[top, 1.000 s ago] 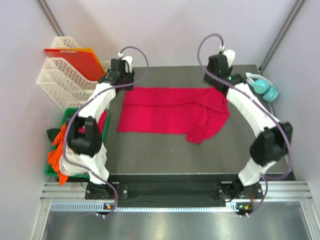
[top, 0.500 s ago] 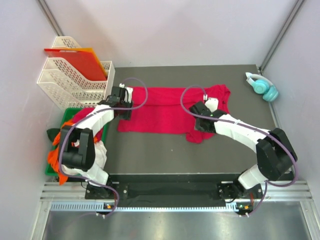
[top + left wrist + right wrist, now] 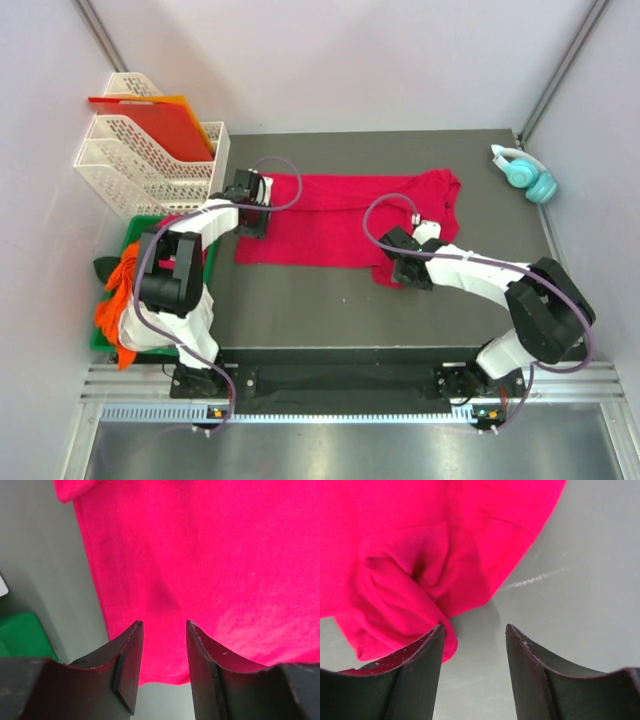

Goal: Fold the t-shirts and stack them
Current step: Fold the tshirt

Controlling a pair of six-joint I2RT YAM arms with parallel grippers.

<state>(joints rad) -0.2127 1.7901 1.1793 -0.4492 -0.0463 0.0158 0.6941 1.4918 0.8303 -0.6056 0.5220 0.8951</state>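
A crimson-red t-shirt (image 3: 340, 215) lies spread on the dark table, its lower right part bunched into a lump (image 3: 400, 270). My left gripper (image 3: 255, 212) hovers over the shirt's left edge. In the left wrist view its jaws (image 3: 162, 625) stand open above the red cloth (image 3: 200, 555), with nothing pinched. My right gripper (image 3: 395, 262) is at the bunched lump. In the right wrist view it (image 3: 474, 627) is open, its left finger (image 3: 420, 660) against the cloth fold (image 3: 400, 605) and bare table in the gap. Orange and white t-shirts (image 3: 118, 305) sit piled at the left.
A green bin (image 3: 133, 232) holds the pile off the table's left side. White stacked trays (image 3: 140, 165) with a red-orange sheet (image 3: 145, 115) stand at the back left. Teal headphones (image 3: 525, 172) lie at the back right corner.
Both arms have come from the table's far edge down onto the shirt. The shirt's lower right part still lies bunched. The right gripper moved nearer, to the bunched lump.
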